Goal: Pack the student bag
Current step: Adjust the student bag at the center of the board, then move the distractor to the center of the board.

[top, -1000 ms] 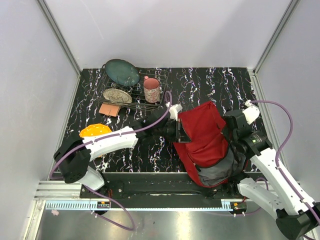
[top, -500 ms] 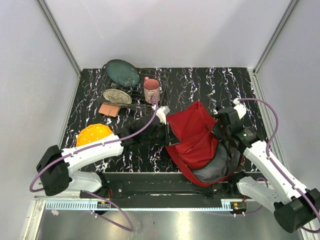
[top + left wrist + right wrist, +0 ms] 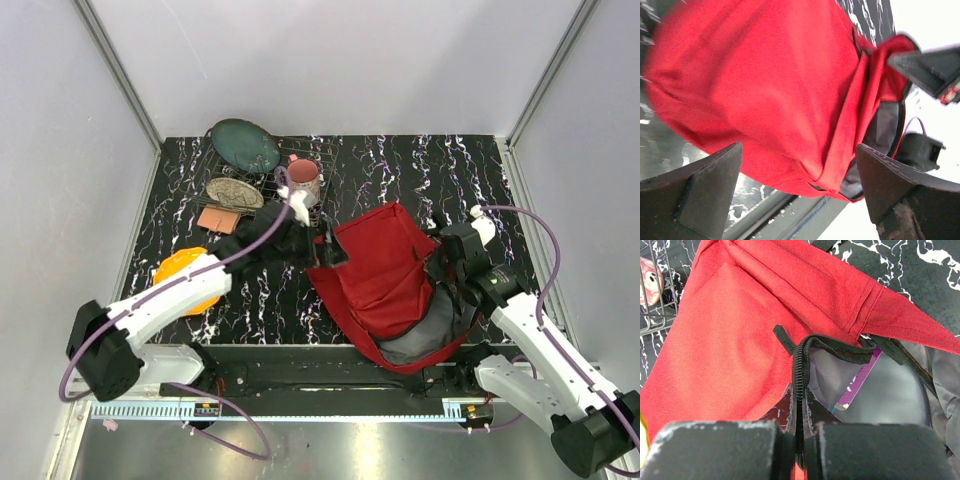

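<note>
Fingers (image 3: 695, 200) of left gripper (image 3: 322, 243) spread wide; right gripper (image 3: 799, 440) pinched tight on black zipper edge of student bag (image 3: 385, 275). Bag slumps just right of wire rack (image 3: 262, 192), mouth gaping; left gripper between rack and bag.

Bright, even light from above casts only soft shadows beside the backpack (image 3: 385, 275) on the table (image 3: 400, 170); the left wrist view is motion-blurred with a washed-out white corner, and the right wrist view is sharp.

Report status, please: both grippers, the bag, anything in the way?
Left gripper open, holding nothing. Right gripper shut on black zipper edge. Student bag lies open on table. Dish rack close beside left arm.
</note>
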Robot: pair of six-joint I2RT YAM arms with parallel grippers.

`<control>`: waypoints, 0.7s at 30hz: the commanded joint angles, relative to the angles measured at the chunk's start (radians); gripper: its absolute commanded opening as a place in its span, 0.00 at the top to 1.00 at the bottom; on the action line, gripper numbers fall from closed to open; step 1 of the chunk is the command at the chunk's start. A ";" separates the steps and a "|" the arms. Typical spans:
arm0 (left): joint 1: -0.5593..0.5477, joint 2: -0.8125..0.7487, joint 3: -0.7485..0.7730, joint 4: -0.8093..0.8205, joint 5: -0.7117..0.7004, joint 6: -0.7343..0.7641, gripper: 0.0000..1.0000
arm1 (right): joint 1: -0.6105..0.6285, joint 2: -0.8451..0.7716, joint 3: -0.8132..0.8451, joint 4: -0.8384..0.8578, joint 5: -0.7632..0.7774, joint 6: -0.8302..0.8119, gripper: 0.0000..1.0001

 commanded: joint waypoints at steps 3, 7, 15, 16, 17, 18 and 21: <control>0.225 -0.091 0.084 -0.096 -0.055 0.095 0.01 | -0.002 -0.030 -0.020 -0.002 0.006 0.034 1.00; 0.319 -0.044 0.061 -0.059 -0.028 0.093 0.01 | -0.002 -0.045 0.047 -0.065 -0.024 0.001 0.57; 0.411 0.155 0.084 0.045 0.092 0.063 0.01 | -0.003 -0.168 0.295 -0.296 0.076 -0.062 0.22; 0.413 0.174 0.087 0.061 0.089 0.064 0.01 | -0.003 -0.174 0.317 -0.301 0.031 -0.081 0.22; 0.416 0.217 0.092 0.081 0.091 0.066 0.01 | -0.002 -0.186 0.337 -0.300 -0.011 -0.098 0.21; 0.426 0.238 0.098 0.117 0.112 0.064 0.01 | -0.002 -0.189 0.368 -0.280 -0.058 -0.114 0.21; 0.454 0.315 0.119 0.205 0.172 0.052 0.01 | -0.002 -0.159 0.411 -0.286 -0.230 -0.117 0.19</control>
